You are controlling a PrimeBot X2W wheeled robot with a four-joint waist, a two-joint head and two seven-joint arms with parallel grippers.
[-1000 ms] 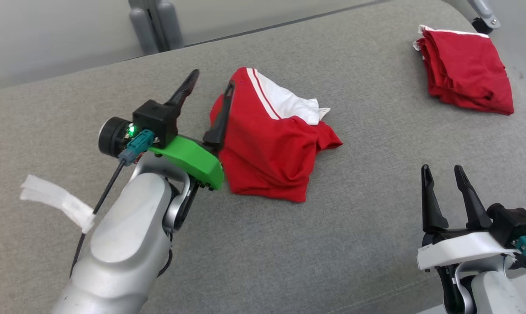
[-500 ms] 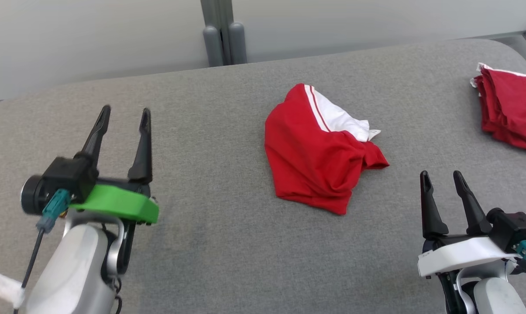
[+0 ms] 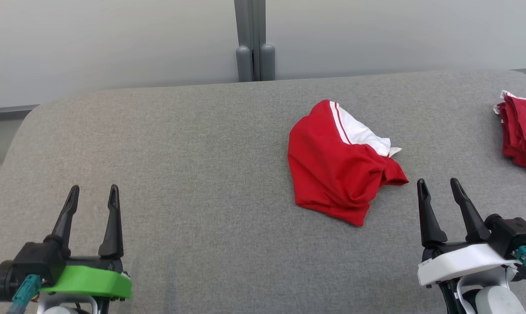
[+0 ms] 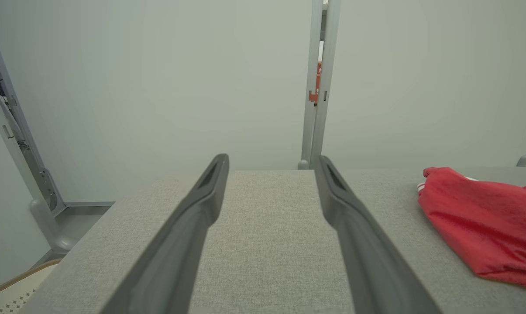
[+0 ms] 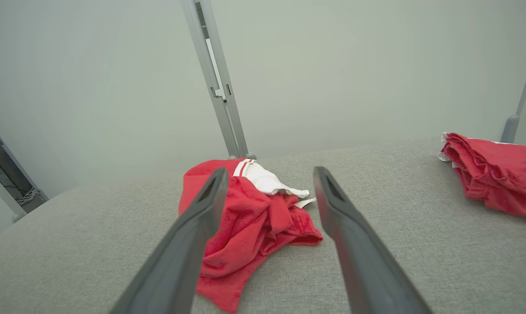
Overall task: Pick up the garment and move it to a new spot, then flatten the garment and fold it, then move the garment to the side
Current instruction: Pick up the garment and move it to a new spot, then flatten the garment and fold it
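Garment [image 3: 339,168] crumpled on grey table [image 3: 201,152]

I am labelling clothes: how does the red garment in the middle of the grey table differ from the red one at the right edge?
The middle garment lies crumpled, with a white part turned out; the right-edge garment is folded in flat layers. The middle garment shows whole in the head view; the right-edge garment is cut by the frame. Both are red with white trim, on the grey table.
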